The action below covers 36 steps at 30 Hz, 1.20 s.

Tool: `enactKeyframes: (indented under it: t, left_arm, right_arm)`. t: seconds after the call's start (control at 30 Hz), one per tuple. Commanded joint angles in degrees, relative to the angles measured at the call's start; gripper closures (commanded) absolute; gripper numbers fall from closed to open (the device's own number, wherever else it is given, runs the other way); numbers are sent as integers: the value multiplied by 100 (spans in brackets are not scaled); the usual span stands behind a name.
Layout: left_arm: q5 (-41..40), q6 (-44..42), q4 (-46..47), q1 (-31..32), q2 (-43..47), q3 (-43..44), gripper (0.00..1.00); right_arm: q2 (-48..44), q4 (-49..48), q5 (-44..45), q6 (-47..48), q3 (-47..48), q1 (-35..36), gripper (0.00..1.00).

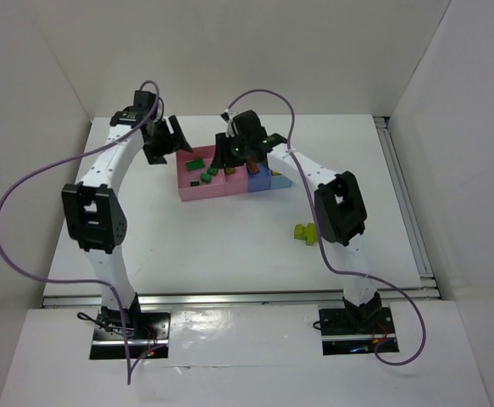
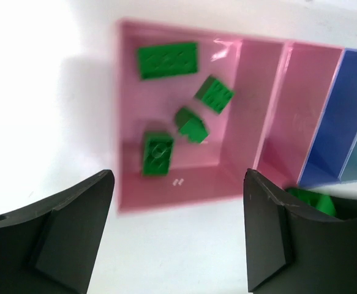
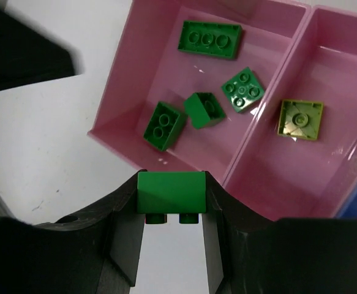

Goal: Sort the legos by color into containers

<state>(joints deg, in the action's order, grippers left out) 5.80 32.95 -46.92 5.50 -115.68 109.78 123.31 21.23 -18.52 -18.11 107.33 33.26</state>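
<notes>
I've got the right gripper (image 3: 170, 211) clamped on a dark green brick (image 3: 169, 191). The wide pink bin (image 3: 160, 73) at twelve o'clock holds matching green legos (image 3: 209, 40), so that's its target. Left gripper (image 2: 178, 202) fingers are spread apart, empty.

Four dark green bricks (image 3: 209, 40) are lying in the wide pink bin (image 3: 160, 67), one lime brick (image 3: 300, 119) in the narrow pink bin (image 3: 288, 177), a fifth green brick (image 3: 169, 191) in the right gripper (image 3: 169, 203).

White tabletop (image 1: 230, 246) enclosed by plain white panels, back wall (image 1: 255, 51), left wall (image 1: 18, 127), right wall (image 1: 467, 127), metal rails (image 1: 405, 203) fitted along the right and near edges, glossy white ledge (image 1: 247, 339) set in front, scene evenly lit, shadows kept soft.
</notes>
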Motion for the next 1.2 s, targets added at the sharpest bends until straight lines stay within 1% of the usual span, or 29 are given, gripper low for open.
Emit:
enactKeyframes:
  t: [0.0, 0.07, 0.1, 0.13, 0.17, 0.23, 0.27, 0.33, 0.37, 0.4, 0.43, 0.47, 0.5, 0.53, 0.57, 0.6, 0.63, 0.67, 0.7, 0.73, 0.77, 0.87, 0.9, 0.93, 0.97, 1.1, 1.17]
  left_arm:
    - [-545, 528, -222, -241, 1204, -594, 13]
    - [-702, 581, -221, -294, 1450, -799, 8]
    - [-703, 581, -221, -295, 1539, -948, 7]
    - [-756, 581, -221, -295, 1713, -1028, 4]
    - [-756, 642, -221, -347, 1820, -1124, 3]
    - [-808, 703, -221, -400, 1978, -1335, 3]
    - [-809, 704, -221, -400, 2109, -1406, 3]
    - [-809, 704, -221, -400, 2163, -1546, 3]
    - [-670, 704, -143, -400, 2224, -1599, 3]
    - [-590, 565, -90, -400, 2225, -1652, 5]
    - [-511, 503, -11, -400, 2277, -1652, 6]
    - [-353, 424, 50, -400, 2278, -1826, 8]
    - [-352, 249, 103, -287, 2278, -1880, 10]
    - [-413, 247, 104, -216, 2278, -1881, 13]
    - [-535, 177, 104, -137, 2278, -2020, 13]
    - [-736, 107, 51, 20, 2278, -2022, 13]
    - [-825, 106, 51, 91, 2278, -2117, 13]
    - [-896, 106, -1, 162, 2278, -2231, 13]
    - [-958, 54, -2, 232, 2278, -2285, 13]
    - [-1028, 54, -2, 389, 2278, -2285, 13]
    - [-1081, 54, -2, 478, 2278, -2355, 13]
    - [-1081, 1, 51, 838, 2278, -2356, 13]
    - [-1081, -51, 51, 935, 2278, -2356, 13]
    - [-1081, -104, 51, 1127, 2278, -2303, 13]
    - [-1081, -104, 51, 1216, 2208, -2303, 13]
    - [-1081, -385, 51, 1717, 2102, -1996, 13]
    - [-1029, -508, 51, 2023, 2040, -1829, 14]
  right_arm:
    - [377, -84, 305, 0, 604, 164, 61]
    - [667, -6, 367, 0, 1086, 216, 39]
    - [973, 108, 454, 0, 1332, 269, 30]
    - [1107, 370, 542, 0, 1865, 269, 18]
    - [1204, 460, 665, 61, 2088, 339, 15]
    - [1152, 548, 911, 123, 2327, 409, 13]
    - [1021, 418, 1042, 123, 2145, 410, 13]
    - [372, 119, 1394, 123, 1645, 410, 13]
    - [135, -161, 1508, 123, 1051, 410, 14]
    - [-103, -250, 1788, 71, 757, 410, 19]
    - [-584, -304, 1939, 71, 467, 410, 23]
    - [-832, -304, 2088, 18, -162, 410, 27]
    - [-1087, -356, 2464, -69, -516, 410, 33]
    - [-1655, -357, 2615, -122, -894, 410, 48]
    - [-1939, -357, 2808, -192, -1281, 358, 58]
    - [-2229, -235, 3089, -437, -2059, 357, 66]
    - [-2798, -129, 3518, -578, -2432, 296, 77]
    - [-3073, -6, 3705, -745, -2793, 296, 80]
    - [-3328, 291, 3855, -1095, -3440, 209, 82]
    - [-3574, 485, 4109, -1307, -3725, 77, 82]
    - [-3994, 661, 4163, -1501, -4207, -20, 78]
    - [-4471, 1285, 3963, -1985, -4711, -442, 43]
    - [-4543, 1426, 3883, -2064, -4939, -521, 26]
    - [-4604, 1567, 3796, -2117, -5037, -661, 21]
    - [-4727, 1629, 3629, -2170, -5116, -715, 18]
    - [-4877, 1919, 3680, -2337, -5310, -768, 17]
    - [-4877, 1990, 3733, -2390, -5485, -925, 25]
